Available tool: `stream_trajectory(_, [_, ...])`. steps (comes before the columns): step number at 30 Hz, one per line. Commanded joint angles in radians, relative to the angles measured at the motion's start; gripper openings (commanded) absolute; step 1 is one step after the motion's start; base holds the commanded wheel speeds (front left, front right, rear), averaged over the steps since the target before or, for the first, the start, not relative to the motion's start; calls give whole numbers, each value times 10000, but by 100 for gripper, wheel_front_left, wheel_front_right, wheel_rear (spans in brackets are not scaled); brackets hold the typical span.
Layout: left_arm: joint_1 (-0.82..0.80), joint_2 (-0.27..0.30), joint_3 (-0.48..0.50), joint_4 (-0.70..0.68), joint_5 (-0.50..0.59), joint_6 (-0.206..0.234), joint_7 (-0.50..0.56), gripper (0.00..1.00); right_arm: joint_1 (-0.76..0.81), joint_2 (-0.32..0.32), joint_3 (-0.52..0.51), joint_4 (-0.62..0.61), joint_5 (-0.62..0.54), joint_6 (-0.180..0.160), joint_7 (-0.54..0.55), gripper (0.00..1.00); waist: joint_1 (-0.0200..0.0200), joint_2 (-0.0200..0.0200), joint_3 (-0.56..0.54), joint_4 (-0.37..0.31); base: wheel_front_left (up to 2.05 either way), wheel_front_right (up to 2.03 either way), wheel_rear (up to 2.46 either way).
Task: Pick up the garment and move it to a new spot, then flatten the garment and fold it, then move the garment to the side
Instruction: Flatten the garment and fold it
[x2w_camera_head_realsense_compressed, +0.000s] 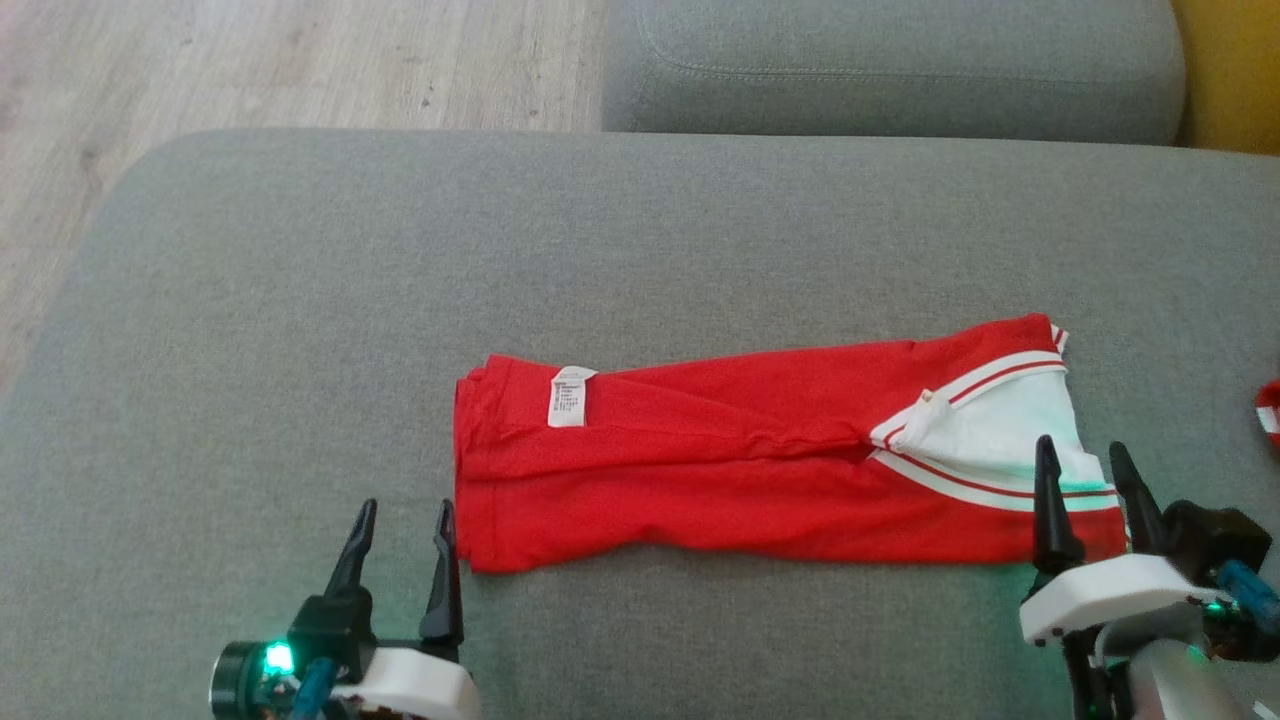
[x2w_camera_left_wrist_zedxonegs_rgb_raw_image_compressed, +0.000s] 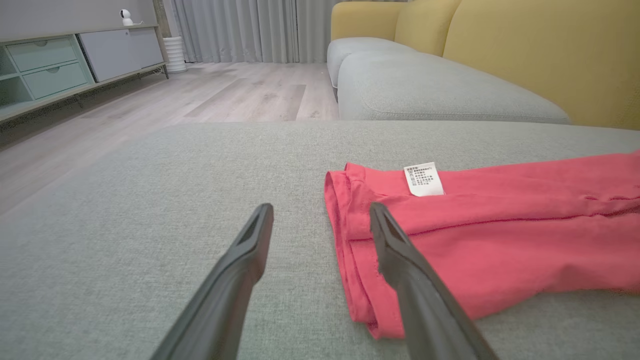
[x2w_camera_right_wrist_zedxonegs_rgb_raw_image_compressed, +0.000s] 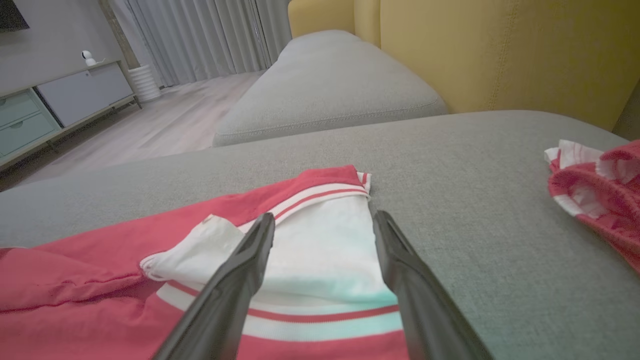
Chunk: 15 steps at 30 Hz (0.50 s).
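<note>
The garment (x2w_camera_head_realsense_compressed: 720, 450) lies as a long, flat red strip on the grey sofa cushion (x2w_camera_head_realsense_compressed: 300, 300). Its white label (x2w_camera_head_realsense_compressed: 570, 397) is near the left end, and the white panel with stripe trim (x2w_camera_head_realsense_compressed: 1010, 425) is at the right end. My left gripper (x2w_camera_head_realsense_compressed: 407, 510) stands open just left of the garment's near left corner; in the left wrist view (x2w_camera_left_wrist_zedxonegs_rgb_raw_image_compressed: 321, 209) its right finger overlaps the red edge (x2w_camera_left_wrist_zedxonegs_rgb_raw_image_compressed: 500, 235). My right gripper (x2w_camera_head_realsense_compressed: 1082, 445) stands open over the white panel, as the right wrist view (x2w_camera_right_wrist_zedxonegs_rgb_raw_image_compressed: 324, 217) shows, with nothing held.
Another red-and-white cloth (x2w_camera_right_wrist_zedxonegs_rgb_raw_image_compressed: 600, 185) lies at the cushion's right edge (x2w_camera_head_realsense_compressed: 1268, 405). A second grey cushion (x2w_camera_head_realsense_compressed: 900, 70) and the yellow backrest (x2w_camera_head_realsense_compressed: 1235, 70) lie beyond. Wooden floor (x2w_camera_head_realsense_compressed: 250, 60) drops off past the cushion's far left.
</note>
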<state>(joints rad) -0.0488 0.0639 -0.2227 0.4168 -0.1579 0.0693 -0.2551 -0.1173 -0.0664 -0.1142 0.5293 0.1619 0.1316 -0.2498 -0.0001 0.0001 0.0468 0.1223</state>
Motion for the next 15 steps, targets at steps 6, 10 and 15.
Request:
stream_trajectory(6, [-475,-120,230,-227,196,-331,-66,100,-1462,-421,89,891,-646,-9,226,100,1,-1,694,97,0,0,0])
stream_trajectory(10, [-719,-132,21,-176,96,-370,-66,100,-2277,-741,-305,1667,-1139,-9,788,100,1,-1,1069,215,0,0,0])
stream_trajectory(15, [-874,-134,-273,-60,-122,-289,-66,100,-2770,-717,-621,2766,-1498,-9,1439,100,1,-1,1266,360,0,0,0])
